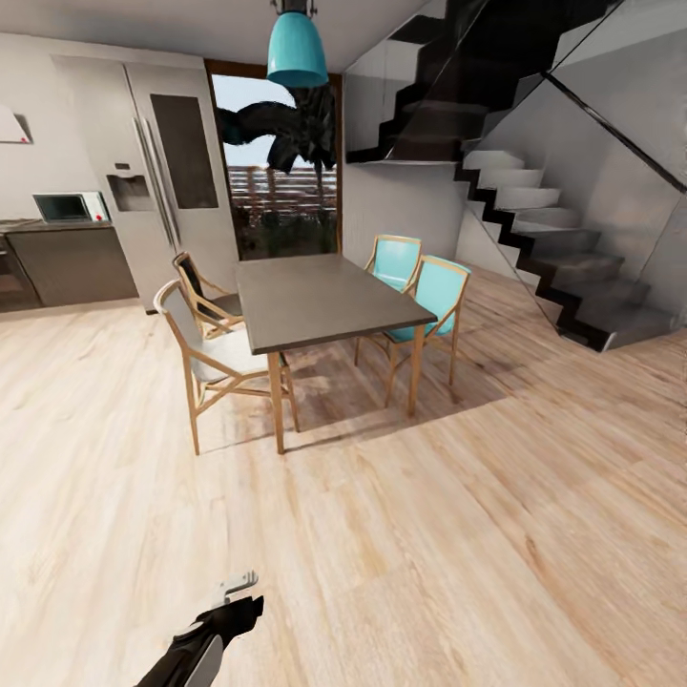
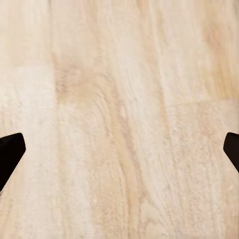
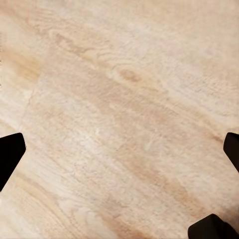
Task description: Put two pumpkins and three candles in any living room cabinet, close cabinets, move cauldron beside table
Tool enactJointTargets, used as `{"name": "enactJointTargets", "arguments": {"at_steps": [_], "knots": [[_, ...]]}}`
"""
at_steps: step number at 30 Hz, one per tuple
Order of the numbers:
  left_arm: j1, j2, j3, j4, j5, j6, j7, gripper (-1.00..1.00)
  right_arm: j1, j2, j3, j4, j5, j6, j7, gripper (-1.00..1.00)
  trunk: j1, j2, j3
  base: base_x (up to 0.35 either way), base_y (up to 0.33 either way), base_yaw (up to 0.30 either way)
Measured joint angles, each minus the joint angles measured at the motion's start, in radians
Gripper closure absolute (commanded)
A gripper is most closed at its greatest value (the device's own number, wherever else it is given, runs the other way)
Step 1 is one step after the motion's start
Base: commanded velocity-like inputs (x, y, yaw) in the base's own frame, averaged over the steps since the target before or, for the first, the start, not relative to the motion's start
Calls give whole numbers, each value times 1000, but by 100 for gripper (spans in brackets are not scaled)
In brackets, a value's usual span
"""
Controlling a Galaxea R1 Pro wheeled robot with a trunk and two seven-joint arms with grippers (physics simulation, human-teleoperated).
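Observation:
The pumpkins, candles, cabinet and cauldron are out of view, as is the living room table. My left arm [image 1: 215,630] reaches in low at the head view's bottom left, above bare pale wood floor. In the left wrist view my left gripper [image 2: 119,152] is open, its dark fingertips [image 2: 10,152] far apart over floor planks with nothing between them. My right gripper [image 3: 119,152] is open in the same way over the floor, holding nothing.
A grey-topped dining table [image 1: 324,301] on wooden legs stands ahead, with one white chair and one black chair on its left and two turquoise chairs [image 1: 429,301] on its right. A fridge [image 1: 157,162] and kitchen counter [image 1: 62,258] lie far left, a staircase [image 1: 563,248] right.

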Motion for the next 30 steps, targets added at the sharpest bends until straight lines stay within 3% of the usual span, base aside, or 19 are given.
{"name": "enactJointTargets", "arguments": {"at_steps": [16, 30], "knots": [[0, 1, 0, 1, -1, 0, 0, -100, 0, -3, 0, 0, 2, 0, 12, -100, 0, 0, -5, 285, 72, -240], [0, 1, 0, 2, -2, -1, 0, -100, 0, -3, -2, 2, -1, 0, 0, -100, 0, 0, -6, 150, 0, -255]]}}
